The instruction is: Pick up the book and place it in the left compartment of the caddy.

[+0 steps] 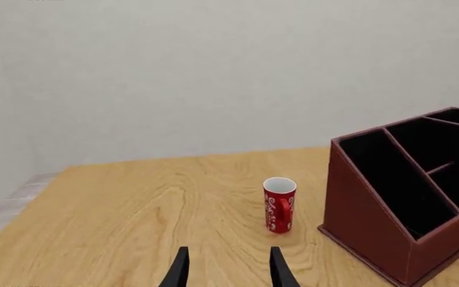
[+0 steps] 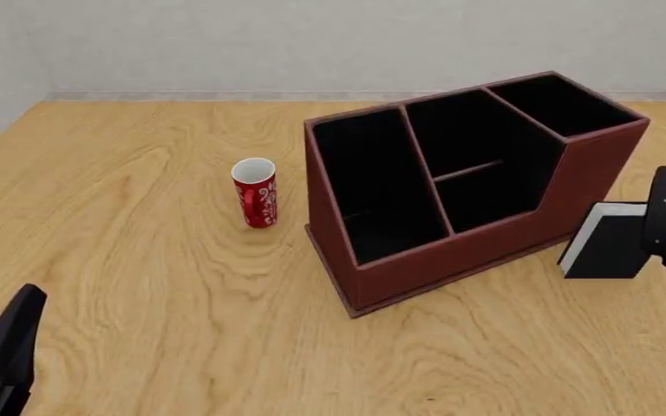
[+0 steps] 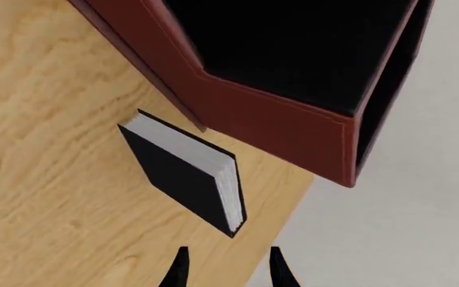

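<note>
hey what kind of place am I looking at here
Probably a simulated tabletop test bench, not a real room: a bare wooden table against blank grey walls, holding only a reddish-brown compartmented caddy, a red patterned mug and a black hardcover book.

A red mug [image 2: 256, 192] with white swirling lettering stands upright on a light wooden table [image 2: 136, 260], its white top facing up. The mug sits alone on the bare grain, well in from the table's far edge. Beyond that edge rises a plain pale grey wall [image 2: 310, 43].
</note>
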`<state>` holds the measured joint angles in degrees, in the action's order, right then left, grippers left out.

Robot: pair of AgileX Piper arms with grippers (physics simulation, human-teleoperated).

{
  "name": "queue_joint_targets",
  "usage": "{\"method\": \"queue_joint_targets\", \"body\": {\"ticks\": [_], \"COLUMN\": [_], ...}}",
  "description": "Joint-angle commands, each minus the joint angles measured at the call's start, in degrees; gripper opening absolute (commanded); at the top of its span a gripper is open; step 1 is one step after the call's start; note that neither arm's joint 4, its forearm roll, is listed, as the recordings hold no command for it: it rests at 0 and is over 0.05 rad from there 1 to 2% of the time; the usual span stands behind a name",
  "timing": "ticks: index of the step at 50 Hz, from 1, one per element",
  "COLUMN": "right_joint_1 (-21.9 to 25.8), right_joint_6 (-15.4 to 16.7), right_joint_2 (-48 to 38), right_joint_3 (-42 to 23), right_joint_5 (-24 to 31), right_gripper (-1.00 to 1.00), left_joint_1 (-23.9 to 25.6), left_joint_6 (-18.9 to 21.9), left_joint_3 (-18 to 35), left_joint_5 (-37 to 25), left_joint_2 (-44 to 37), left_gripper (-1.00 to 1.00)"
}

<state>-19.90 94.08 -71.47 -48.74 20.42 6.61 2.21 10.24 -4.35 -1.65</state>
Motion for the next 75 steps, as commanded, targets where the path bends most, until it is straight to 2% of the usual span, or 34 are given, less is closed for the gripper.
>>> {"method": "queue_joint_targets", "body": {"ticks": [1,32,54,75], "right_joint_1": [0.09,-0.59,-1.16,-0.31], "right_joint_6": [0.59,4.04,5.8,5.31], "right_joint_2": [-3.74,-12.24,-15.91,-18.15], "right_joint_3": [-1.68,-2.8,-3.75,-3.25], "right_joint_5": [-1.99,-6.93,-9.02,-9.91], "right_gripper": [1.0,1.0,1.0,1.0], "left_joint_1": [-0.87,-1.84,-2.88,-3.53], "left_joint_6": [0.24,-0.22,-0.85,-0.75], "left_joint_3": [0.12,-3.43,-4.89,-5.5], "left_joint_5": [2.04,13.48,15.31,16.51], "left_joint_2": [-2.1,-11.72,-12.66,-13.66], "left_gripper": [1.0,1.0,1.0,1.0]}}
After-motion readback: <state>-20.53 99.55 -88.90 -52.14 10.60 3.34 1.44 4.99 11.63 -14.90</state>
